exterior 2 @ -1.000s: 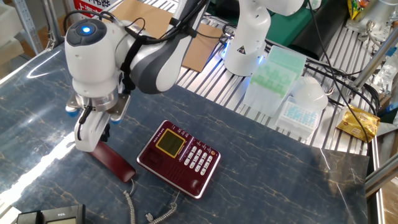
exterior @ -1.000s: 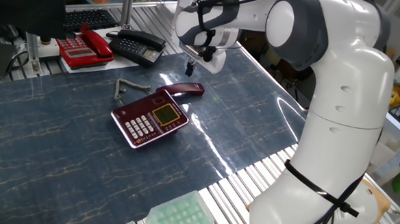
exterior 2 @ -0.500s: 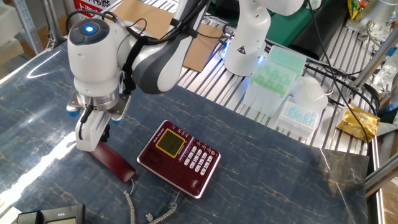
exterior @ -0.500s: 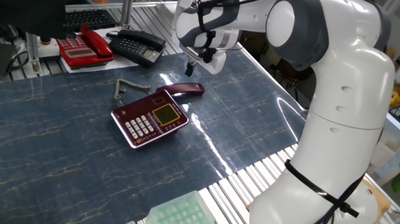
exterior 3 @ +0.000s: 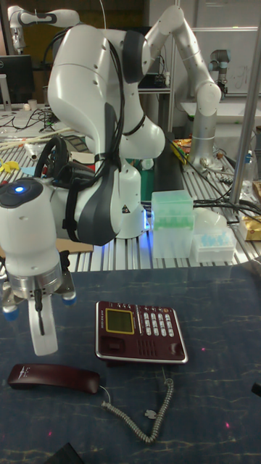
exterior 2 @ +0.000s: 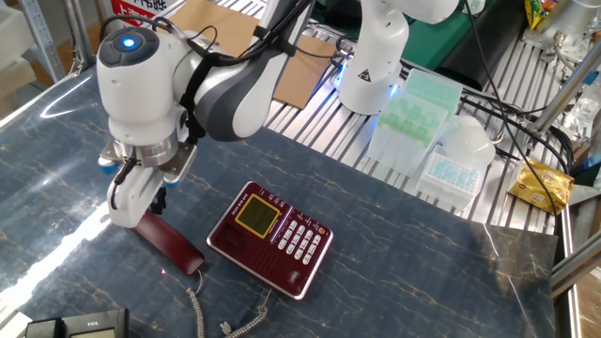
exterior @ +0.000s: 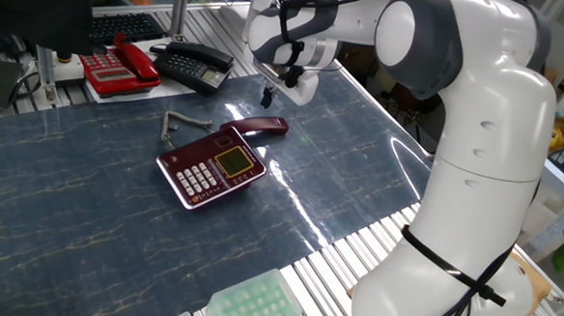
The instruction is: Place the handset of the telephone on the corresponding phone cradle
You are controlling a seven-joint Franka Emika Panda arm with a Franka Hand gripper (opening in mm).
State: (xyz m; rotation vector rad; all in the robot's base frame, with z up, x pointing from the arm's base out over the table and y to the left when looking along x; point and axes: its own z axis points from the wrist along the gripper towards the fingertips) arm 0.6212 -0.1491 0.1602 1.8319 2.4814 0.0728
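Note:
The dark red telephone [exterior: 212, 166] [exterior 2: 270, 239] [exterior 3: 139, 330] lies flat on the table with its yellow-framed screen dark. Its phone cradle [exterior 3: 141, 355] [exterior 2: 249, 269] is the long edge facing the handset, and nothing rests in it. The maroon handset [exterior: 257, 127] [exterior 2: 173, 244] [exterior 3: 54, 378] lies on the table beside that edge. Its grey coiled cord [exterior 3: 141, 417] [exterior: 185, 122] trails away from it. My gripper [exterior: 271, 95] [exterior 2: 141, 200] [exterior 3: 42, 330] hangs just above the handset's far end. It is closed and holds nothing.
A bright red phone [exterior: 120, 67] and a black phone [exterior: 192, 64] sit at the back of the table. Green tip boxes [exterior 2: 413, 113] [exterior 3: 172, 221] and a clear container [exterior 2: 460, 155] stand on the slatted bench beyond the table edge, beside my own white robot base [exterior 2: 371, 66].
The gripper has stayed almost still above the handset's end. Handset, cord and telephone have not moved.

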